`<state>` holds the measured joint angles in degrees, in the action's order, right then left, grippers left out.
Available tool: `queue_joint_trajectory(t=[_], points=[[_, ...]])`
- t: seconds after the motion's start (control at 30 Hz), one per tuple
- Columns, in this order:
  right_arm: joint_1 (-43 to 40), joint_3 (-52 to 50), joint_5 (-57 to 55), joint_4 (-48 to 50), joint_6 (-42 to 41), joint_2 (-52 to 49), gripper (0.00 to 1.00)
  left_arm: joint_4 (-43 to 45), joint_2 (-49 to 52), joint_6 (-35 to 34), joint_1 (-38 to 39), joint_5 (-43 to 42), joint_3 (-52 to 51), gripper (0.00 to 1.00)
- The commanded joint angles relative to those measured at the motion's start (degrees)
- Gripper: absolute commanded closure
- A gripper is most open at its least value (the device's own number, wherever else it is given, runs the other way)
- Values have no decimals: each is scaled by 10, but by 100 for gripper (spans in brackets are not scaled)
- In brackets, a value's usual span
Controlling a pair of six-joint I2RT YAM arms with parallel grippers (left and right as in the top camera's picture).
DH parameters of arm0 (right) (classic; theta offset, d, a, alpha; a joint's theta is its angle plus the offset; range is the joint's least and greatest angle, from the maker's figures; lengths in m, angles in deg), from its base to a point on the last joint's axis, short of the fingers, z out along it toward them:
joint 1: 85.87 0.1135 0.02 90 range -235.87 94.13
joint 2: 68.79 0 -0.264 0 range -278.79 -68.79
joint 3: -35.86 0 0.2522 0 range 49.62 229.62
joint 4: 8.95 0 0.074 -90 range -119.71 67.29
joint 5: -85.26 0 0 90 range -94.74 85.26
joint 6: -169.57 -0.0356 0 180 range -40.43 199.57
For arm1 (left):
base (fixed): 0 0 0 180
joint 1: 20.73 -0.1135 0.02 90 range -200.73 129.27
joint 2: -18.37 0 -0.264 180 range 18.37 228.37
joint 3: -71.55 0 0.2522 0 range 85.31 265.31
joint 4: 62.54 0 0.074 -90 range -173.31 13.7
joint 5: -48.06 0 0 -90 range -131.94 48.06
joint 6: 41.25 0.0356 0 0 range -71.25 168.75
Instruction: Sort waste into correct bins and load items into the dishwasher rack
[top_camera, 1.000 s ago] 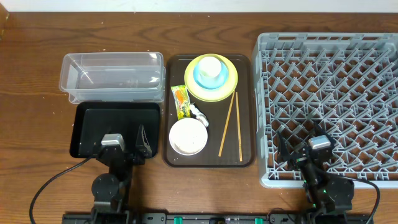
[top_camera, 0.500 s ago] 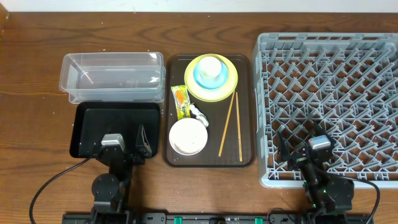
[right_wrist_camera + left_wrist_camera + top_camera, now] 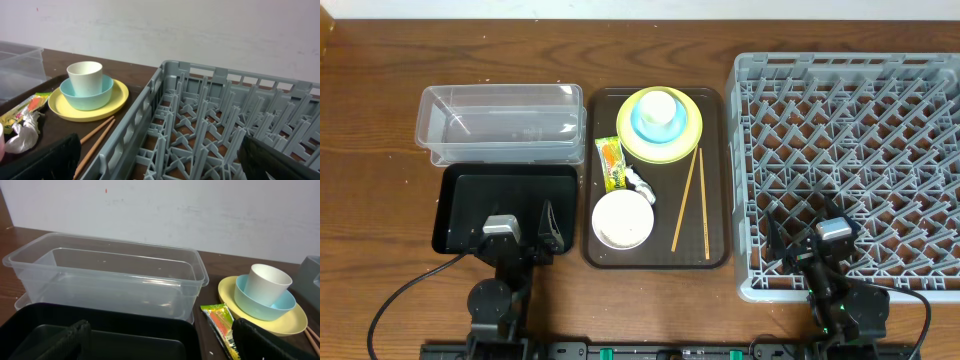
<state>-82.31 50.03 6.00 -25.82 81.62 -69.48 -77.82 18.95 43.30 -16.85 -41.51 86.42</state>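
Dishes and waste crowd the brown tray [image 3: 715,215] at the centre of my overhead view. At its 12 o'clock end the cup [image 3: 657,105] stands upright in the blue bowl [image 3: 640,126], which rests on the yellow plate [image 3: 686,141]. The white bowl [image 3: 622,222] sits at the tray's 7 o'clock corner. Just beyond it lies the paper scrap [image 3: 640,184], touching the wrapper [image 3: 611,165], which lies flat along the 9 o'clock rim. Two chopsticks [image 3: 688,200] lie side by side along the 3 o'clock side, splaying apart toward me.

The clear tub [image 3: 500,93] stands at 10 o'clock from the tray, and the black tray [image 3: 457,195] lies just in front of it at 8 o'clock. The rack [image 3: 741,150] fills the 3 o'clock side of the table.

My left gripper [image 3: 516,222] hangs over the black tray's near edge, fingers spread and grasping nothing. My right gripper [image 3: 810,240] hangs over the rack's 7 o'clock corner, likewise released and empty.
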Motion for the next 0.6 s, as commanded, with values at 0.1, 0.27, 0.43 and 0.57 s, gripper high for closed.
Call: queue_joint_trajectory(t=[0.1, 0.27, 0.43, 0.57], points=[[-7, -1, 2, -2, -7, 3, 1, -25, -3, 11, 2, 20, -9, 8], [-8, -1, 2, -2, -7, 3, 1, -24, -3, 11, 2, 20, -9, 8], [-8, -1, 2, -2, -7, 3, 1, -25, -3, 11, 2, 19, -9, 8], [-8, -1, 2, -2, -7, 3, 1, -30, -3, 4, 2, 7, -1, 8]])
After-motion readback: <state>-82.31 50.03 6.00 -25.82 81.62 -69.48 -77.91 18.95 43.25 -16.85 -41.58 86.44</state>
